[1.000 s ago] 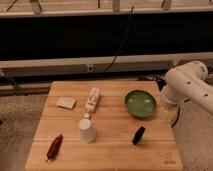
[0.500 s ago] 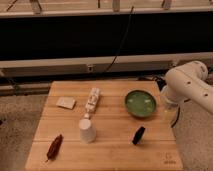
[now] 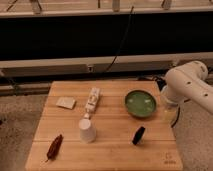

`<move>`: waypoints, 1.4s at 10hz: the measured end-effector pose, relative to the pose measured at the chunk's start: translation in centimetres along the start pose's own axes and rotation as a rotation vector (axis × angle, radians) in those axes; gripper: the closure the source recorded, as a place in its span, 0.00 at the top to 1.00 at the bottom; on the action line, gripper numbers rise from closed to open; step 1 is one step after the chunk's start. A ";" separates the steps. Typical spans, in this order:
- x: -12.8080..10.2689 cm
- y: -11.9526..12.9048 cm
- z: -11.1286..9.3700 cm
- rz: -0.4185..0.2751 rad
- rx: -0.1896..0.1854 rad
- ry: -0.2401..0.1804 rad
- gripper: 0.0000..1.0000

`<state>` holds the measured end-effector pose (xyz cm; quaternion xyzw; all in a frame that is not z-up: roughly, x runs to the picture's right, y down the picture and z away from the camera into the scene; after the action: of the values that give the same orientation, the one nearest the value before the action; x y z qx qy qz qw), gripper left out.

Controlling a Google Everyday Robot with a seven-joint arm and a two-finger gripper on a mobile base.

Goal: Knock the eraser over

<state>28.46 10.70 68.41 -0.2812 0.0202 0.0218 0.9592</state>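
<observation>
The eraser point(image 3: 138, 135) is a small black block that stands on the wooden table point(image 3: 110, 155), front right of centre, leaning slightly. The white arm point(image 3: 187, 85) comes in from the right. My gripper point(image 3: 169, 108) hangs below the arm at the table's right edge, beside the green bowl point(image 3: 140, 103). It is behind and to the right of the eraser and apart from it.
An upside-down white cup point(image 3: 87, 130) stands left of the eraser. A pale long packet point(image 3: 92, 100) lies at centre back, a beige flat pad point(image 3: 65, 102) at back left, and a dark red pepper-like thing point(image 3: 54, 146) at front left. A dark wall runs behind the table.
</observation>
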 end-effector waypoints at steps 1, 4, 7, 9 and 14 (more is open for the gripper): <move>-0.1 0.2 0.3 -0.008 -0.001 0.003 0.80; -1.0 1.5 3.2 -0.056 -0.014 0.014 0.80; -1.5 1.9 3.6 -0.070 -0.021 0.017 0.80; -1.4 1.8 4.3 -0.077 -0.023 0.018 0.80; -2.9 2.0 5.5 -0.124 -0.036 0.018 0.80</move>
<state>25.58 15.27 72.09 -0.2996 0.0111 -0.0397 0.9532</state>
